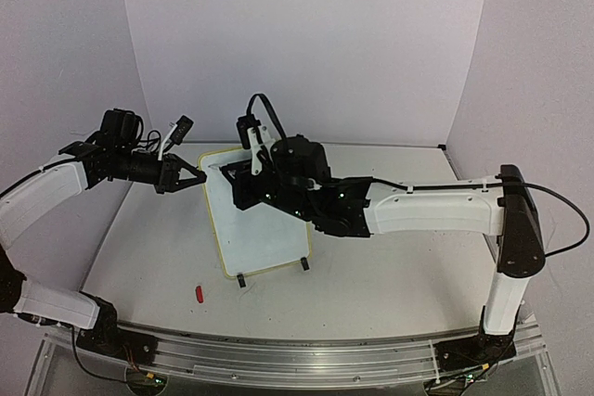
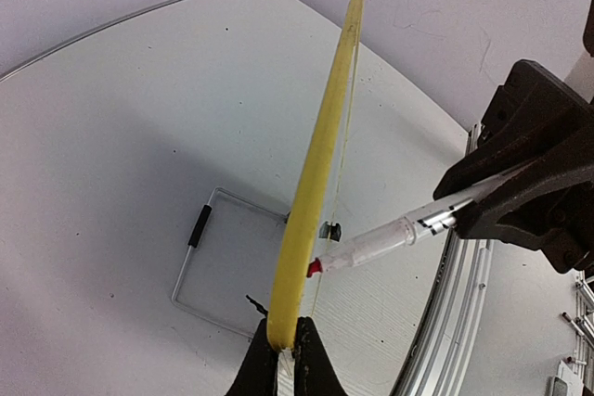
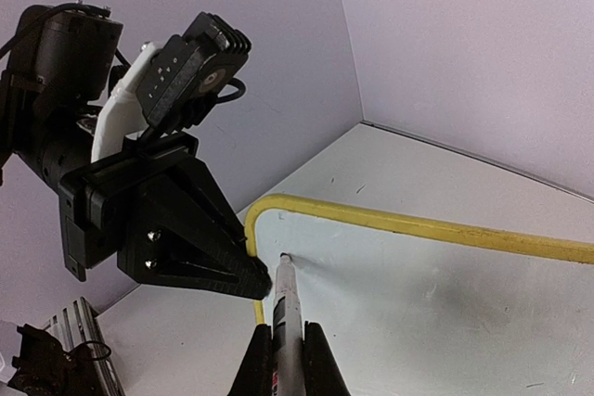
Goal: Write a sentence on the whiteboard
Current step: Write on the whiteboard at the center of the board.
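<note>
The whiteboard [image 1: 264, 229] stands tilted on the table, white with a thin yellow rim [image 2: 320, 146]. Its face [image 3: 418, 303] looks blank; no sentence shows in any view. My left gripper [image 1: 197, 176] is shut on the board's upper left rim [image 2: 283, 322]; it also shows in the right wrist view [image 3: 186, 238]. My right gripper [image 3: 288, 325] is shut on a marker [image 3: 286, 299], whose tip [image 3: 283, 257] rests on the board just inside the top left corner. In the left wrist view the marker [image 2: 399, 234] points its red tip at the board.
A red marker cap [image 1: 200, 295] lies on the table in front of the board. Two black feet [image 1: 241, 279] hold the board's lower edge. A wire stand [image 2: 200, 266] lies behind the board. Walls enclose the table at back and both sides.
</note>
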Motion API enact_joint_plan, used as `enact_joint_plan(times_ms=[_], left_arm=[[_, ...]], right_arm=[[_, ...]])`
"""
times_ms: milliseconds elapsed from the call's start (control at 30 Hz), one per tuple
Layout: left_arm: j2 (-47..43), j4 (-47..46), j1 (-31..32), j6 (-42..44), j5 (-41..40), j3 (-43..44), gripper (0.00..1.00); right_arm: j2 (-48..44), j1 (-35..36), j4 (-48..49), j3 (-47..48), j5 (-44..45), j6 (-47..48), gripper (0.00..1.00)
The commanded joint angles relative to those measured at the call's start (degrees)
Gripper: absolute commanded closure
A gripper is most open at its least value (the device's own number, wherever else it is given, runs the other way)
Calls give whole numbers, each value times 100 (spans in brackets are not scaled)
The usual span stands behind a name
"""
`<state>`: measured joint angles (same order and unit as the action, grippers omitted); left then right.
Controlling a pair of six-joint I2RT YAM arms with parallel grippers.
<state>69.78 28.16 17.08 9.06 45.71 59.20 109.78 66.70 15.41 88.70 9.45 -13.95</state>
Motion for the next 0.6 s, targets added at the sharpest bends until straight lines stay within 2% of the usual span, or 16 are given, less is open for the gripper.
enact_joint_plan(times_ms=[0,567], left_arm=[[25,112,-1,172,-280,-74,100],[15,110,-3,158,-338,-68,100]], right_arm=[[131,-47,-132,-175,305,-137,100],[21,-49,-191,-622,84,-372,100]])
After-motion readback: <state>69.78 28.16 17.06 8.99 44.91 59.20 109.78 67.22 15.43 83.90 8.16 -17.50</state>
